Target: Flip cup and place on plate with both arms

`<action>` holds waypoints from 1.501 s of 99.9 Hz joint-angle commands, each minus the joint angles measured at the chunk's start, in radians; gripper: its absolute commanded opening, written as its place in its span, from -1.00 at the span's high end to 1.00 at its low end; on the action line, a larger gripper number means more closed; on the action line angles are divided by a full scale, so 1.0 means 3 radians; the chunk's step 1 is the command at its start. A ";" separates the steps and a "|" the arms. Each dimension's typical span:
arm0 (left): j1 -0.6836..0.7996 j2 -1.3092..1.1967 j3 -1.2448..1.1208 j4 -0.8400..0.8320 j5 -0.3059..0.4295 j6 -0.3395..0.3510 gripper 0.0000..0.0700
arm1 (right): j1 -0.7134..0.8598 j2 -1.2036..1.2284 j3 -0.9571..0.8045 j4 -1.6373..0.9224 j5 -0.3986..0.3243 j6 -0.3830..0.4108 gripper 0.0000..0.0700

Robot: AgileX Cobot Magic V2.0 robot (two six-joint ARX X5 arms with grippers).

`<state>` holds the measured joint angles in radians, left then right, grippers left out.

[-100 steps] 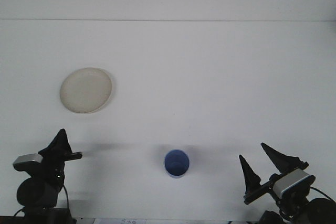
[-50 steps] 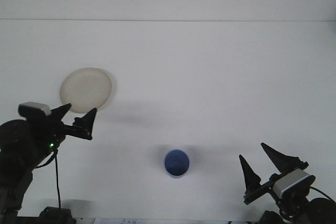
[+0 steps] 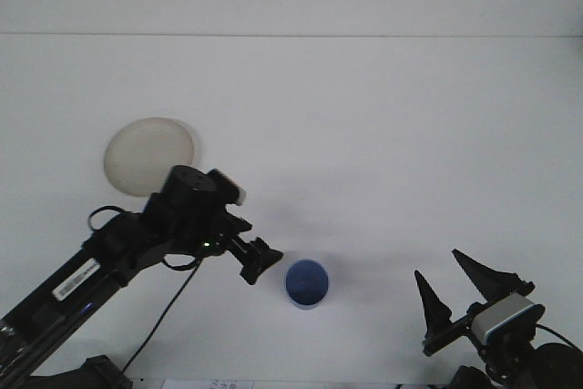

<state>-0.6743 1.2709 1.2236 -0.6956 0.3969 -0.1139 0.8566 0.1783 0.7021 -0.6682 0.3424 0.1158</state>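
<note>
Front view — left claw (image 3: 260, 260) foreshortened, beside cup (image 3: 306, 283).

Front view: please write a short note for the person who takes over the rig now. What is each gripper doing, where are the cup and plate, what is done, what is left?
Left gripper: extended beside the blue cup, on its left, holding nothing; fingers unclear.
Right gripper: open, empty, parked at near right.
Cup: on the table, near centre, apart from both grippers.
Plate: far left, bare.
Done: only the approach.
Left: grasp, flip, place on plate.
</note>
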 commanded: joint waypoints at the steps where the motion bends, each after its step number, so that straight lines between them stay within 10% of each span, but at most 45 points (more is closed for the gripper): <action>1: -0.0169 0.0196 0.0107 -0.0045 -0.0163 0.0057 -0.77 | 0.0033 0.0003 0.0008 0.0028 0.0005 -0.0025 -0.38; 67: -0.0678 0.1174 0.0154 0.0111 -0.0600 0.0080 -0.74 | 0.0033 0.0003 0.0008 -0.0168 -0.0003 -0.0010 -0.37; 94: -0.0710 0.1286 0.0154 0.0150 -0.0599 0.0080 0.12 | 0.0033 0.0003 0.0008 -0.0168 -0.0001 -0.0009 -0.37; 107: -0.0741 0.1286 0.0154 0.0148 -0.0600 0.0081 0.99 | 0.0033 0.0003 0.0008 -0.0169 -0.0003 0.0001 -0.37; 150: -0.0590 0.0993 0.0256 -0.0034 -0.0600 0.0131 0.97 | 0.0033 0.0003 0.0008 -0.0169 -0.0001 0.0050 -0.37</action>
<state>-0.8661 1.6077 1.2560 -0.6964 0.2153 -0.0917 0.8566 0.1783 0.7021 -0.7280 0.3416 0.1184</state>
